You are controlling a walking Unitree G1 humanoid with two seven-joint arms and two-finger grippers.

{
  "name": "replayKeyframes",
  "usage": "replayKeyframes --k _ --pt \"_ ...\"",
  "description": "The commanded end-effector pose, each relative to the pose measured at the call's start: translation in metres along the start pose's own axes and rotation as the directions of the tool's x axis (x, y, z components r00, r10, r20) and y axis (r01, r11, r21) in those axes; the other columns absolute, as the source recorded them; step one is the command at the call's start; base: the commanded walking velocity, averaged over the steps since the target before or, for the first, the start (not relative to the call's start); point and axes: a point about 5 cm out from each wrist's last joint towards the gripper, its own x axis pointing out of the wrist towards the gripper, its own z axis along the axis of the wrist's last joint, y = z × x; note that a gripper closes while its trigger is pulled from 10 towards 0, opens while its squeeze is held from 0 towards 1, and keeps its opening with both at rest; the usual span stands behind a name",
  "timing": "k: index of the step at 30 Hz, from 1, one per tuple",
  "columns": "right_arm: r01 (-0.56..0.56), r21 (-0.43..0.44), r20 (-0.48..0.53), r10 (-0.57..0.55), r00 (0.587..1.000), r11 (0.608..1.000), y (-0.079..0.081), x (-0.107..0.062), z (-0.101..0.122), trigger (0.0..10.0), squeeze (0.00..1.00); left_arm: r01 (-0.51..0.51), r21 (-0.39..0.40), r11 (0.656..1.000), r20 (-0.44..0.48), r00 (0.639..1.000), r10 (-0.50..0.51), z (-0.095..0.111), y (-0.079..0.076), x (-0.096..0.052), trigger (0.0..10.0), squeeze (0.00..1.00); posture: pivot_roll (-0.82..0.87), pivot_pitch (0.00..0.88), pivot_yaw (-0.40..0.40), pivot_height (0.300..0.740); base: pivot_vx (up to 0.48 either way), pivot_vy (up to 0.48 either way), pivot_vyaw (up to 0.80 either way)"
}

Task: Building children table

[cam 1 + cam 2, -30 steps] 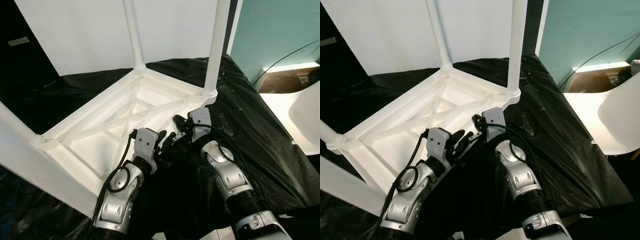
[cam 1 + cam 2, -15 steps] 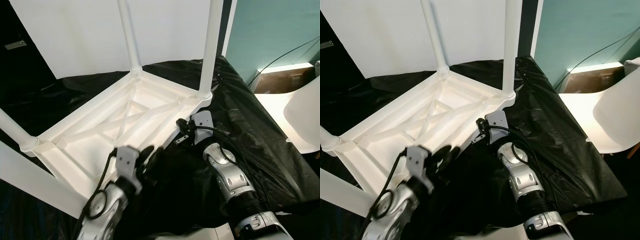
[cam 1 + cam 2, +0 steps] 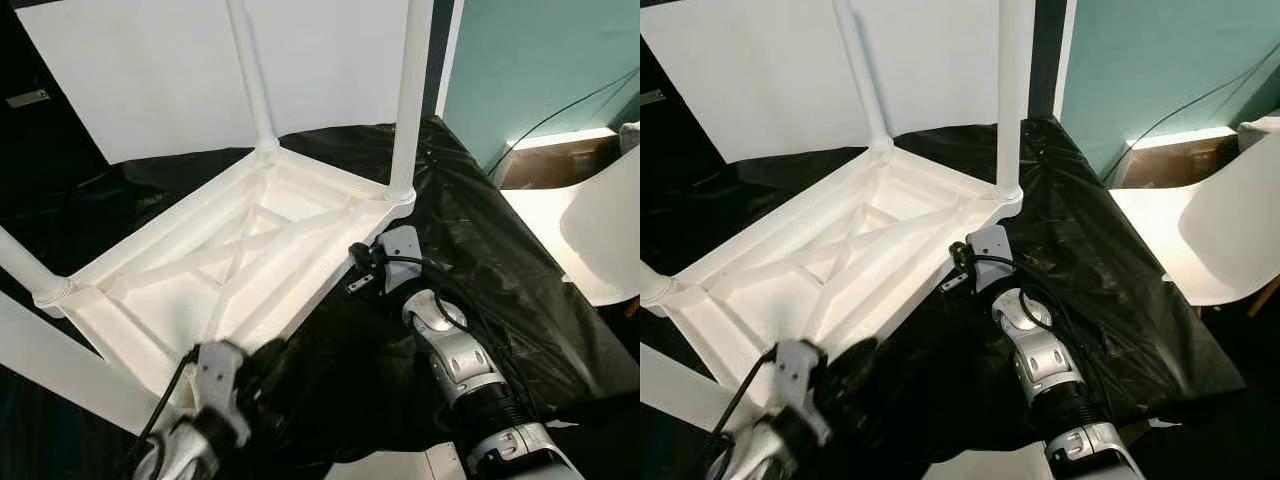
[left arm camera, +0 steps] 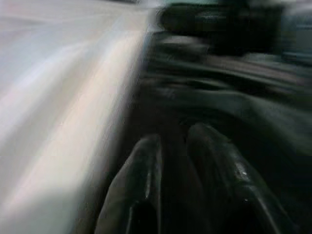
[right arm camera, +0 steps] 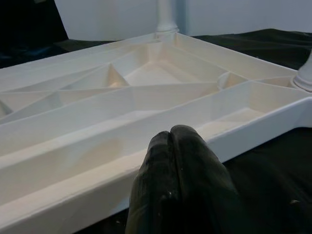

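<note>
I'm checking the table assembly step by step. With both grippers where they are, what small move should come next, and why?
Probably bring the left gripper further back and left along the table rim. The upturned table shows legs standing on all four corners, and the right gripper sits shut and empty beside the near rim, holding nothing. The left is blurred, low by the near edge.

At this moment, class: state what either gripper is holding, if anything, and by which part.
Nothing is held. The right gripper is shut with nothing between its fingers, beside the upturned white table. The left gripper hangs over the black sheet, holding nothing.
</note>
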Motion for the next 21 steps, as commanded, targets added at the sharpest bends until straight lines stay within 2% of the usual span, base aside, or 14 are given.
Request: replayKeyframes --k 1,5,9,10,14,15,18,19,21 --pt "-0.02 0.002 -0.008 0.02 1.0 1.0 0.005 0.002 -0.002 10.0 0.0 0.026 0.025 0.999 -0.002 1.0 -0.026 0.001 0.001 -0.006 10.0 0.0 0.0 0.0 0.078 0.74 0.0 0.0 0.0" --pt "-0.025 0.004 -0.007 0.025 1.0 1.0 0.007 0.003 -0.001 10.0 0.0 -0.02 0.024 1.0 -0.015 1.0 0.02 -0.002 0.002 -0.014 10.0 0.0 0.0 0.0 0.077 0.74 0.0 0.0 0.0" --pt "-0.026 0.005 -0.007 0.026 1.0 1.0 0.007 0.004 -0.002 10.0 0.0 -0.063 0.008 0.998 -0.074 0.995 0.064 -0.008 0.001 -0.03 10.0 0.0 0.02 0.0 0.083 0.74 0.0 0.0 0.0" --pt "-0.026 0.005 -0.007 0.026 1.0 1.0 0.007 0.004 -0.002 10.0 0.0 -0.063 0.008 0.998 -0.074 0.995 0.064 -0.008 0.001 -0.03 10.0 0.0 0.02 0.0 0.083 0.74 0.0 0.0 0.0" --pt "-0.028 0.009 -0.01 0.028 1.0 1.0 0.007 0.004 -0.003 10.0 0.0 -0.112 0.006 0.994 -0.114 0.987 0.112 -0.011 0.001 -0.051 10.0 0.0 0.04 0.0 0.082 0.74 0.0 0.0 0.0" --pt "-0.028 0.009 -0.01 0.028 1.0 1.0 0.007 0.004 -0.003 10.0 0.0 -0.112 0.006 0.994 -0.114 0.987 0.112 -0.011 0.001 -0.051 10.0 0.0 0.04 0.0 0.082 0.74 0.0 0.0 0.0" --pt "-0.039 0.012 -0.013 0.039 0.999 0.999 0.01 0.005 -0.004 10.0 0.0 -0.149 0.019 0.989 -0.176 0.973 0.149 -0.013 0.004 -0.071 10.0 0.0 0.06 0.0 0.078 0.74 0.0 0.0 0.0" --pt "-0.039 0.012 -0.013 0.039 0.999 0.999 0.01 0.005 -0.004 10.0 0.0 -0.149 0.019 0.989 -0.176 0.973 0.149 -0.013 0.004 -0.071 10.0 0.0 0.06 0.0 0.078 0.74 0.0 0.0 0.0" --pt "-0.047 0.015 -0.01 0.048 0.999 0.999 0.012 0.007 -0.003 10.0 0.0 -0.167 0.034 0.985 -0.217 0.961 0.171 -0.014 0.008 -0.083 10.0 0.0 0.07 0.0 0.072 0.74 0.0 0.0 0.0"
